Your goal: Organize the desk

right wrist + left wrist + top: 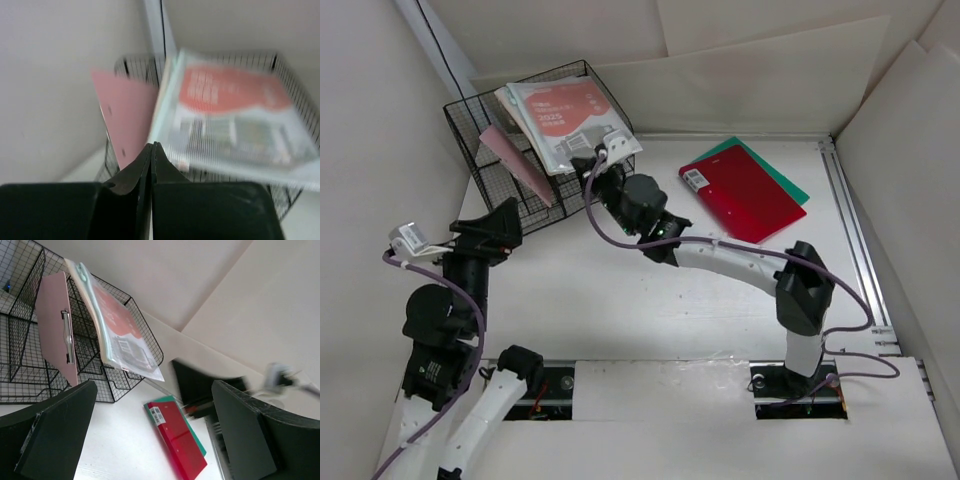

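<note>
Tools: left tool (pixel 154 390) jaws wide apart, empty; right tool (pixel 151 146) jaws together, near wire basket (pixel 480 165) on tabletop (pixel 620 290).

We're seeing a black wire-grid basket (pixel 470 140), pink clipboard (pixel 520 168), red-and-white booklet (pixel 565 115), red folder (pixel 745 195), green folder (pixel 738 146) and a matte white desk (pixel 620 290).

The desk (pixel 620 290) carries a wire basket (pixel 478 150) at far left and a green folder (pixel 796 190) under a red folder (pixel 745 195) at far right.
</note>
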{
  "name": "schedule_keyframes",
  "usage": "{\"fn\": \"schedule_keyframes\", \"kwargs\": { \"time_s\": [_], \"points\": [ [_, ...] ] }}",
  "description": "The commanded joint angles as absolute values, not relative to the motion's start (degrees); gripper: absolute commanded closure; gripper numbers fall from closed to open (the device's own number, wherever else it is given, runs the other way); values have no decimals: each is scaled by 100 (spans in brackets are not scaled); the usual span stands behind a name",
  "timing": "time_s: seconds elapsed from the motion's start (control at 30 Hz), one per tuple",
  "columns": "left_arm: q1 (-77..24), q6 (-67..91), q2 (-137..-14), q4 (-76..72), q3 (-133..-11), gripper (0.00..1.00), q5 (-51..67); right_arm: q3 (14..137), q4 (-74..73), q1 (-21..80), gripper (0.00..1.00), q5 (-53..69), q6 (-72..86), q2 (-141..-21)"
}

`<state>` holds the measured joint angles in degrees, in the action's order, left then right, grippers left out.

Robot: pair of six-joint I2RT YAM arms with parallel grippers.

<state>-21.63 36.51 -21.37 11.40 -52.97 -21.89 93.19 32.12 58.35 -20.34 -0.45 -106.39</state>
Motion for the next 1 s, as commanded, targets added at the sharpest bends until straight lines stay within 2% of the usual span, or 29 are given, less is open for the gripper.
{"fn": "schedule_keyframes", "kwargs": {
  "time_s": [0.0,0.17,0.33,0.4,0.43,0.57,0.6,0.7,0.73,0.77,0.83,0.9,0.97],
  "points": [
    [-2145,3674,-2363,1089,-5265,0,-2312,8799,2839,5854,100,-1740,263,-10943],
    [-2145,3761,-3899,1722,-5581,0,-2680,7422,2839,5906,100,-2161,764,-9986],
    [-2145,3999,-3981,723,-4967,0,-2260,6233,2567,5906,100,-2215,1238,-8659],
    [-2145,4077,-4042,860,-4966,0,-2276,5899,2487,5959,99,-2363,1326,-8404],
    [-2145,4078,-4043,1018,-4914,0,-2276,5897,2392,5959,86,-2443,1388,-8263],
    [-2145,4078,-3560,871,-4396,0,-2706,5784,1670,5959,49,-2584,1538,-8016],
    [-2145,4017,-3560,870,-4334,0,-2872,5670,1670,5959,46,-2427,1538,-7963],
    [-2145,4017,-3707,870,-4271,54,-2971,5292,1774,5959,46,-2426,1661,-7840],
    [-2145,4017,-3866,922,-4271,67,-2971,5230,1828,5959,46,-2426,1661,-7840],
    [-2145,4069,-4259,1019,-4437,68,-2918,5169,1828,5959,46,-2426,1713,-7770],
    [-2145,4069,-4613,1116,-4587,60,-2865,5080,1880,5959,46,-2295,1714,-7708],
    [-2145,4069,-4886,960,-4641,42,-2944,5010,1950,5959,46,-2207,1714,-7708],
    [-2145,4017,-5044,896,-4719,41,-2944,5010,1951,5959,46,-2118,1714,-7786]
  ]
}}
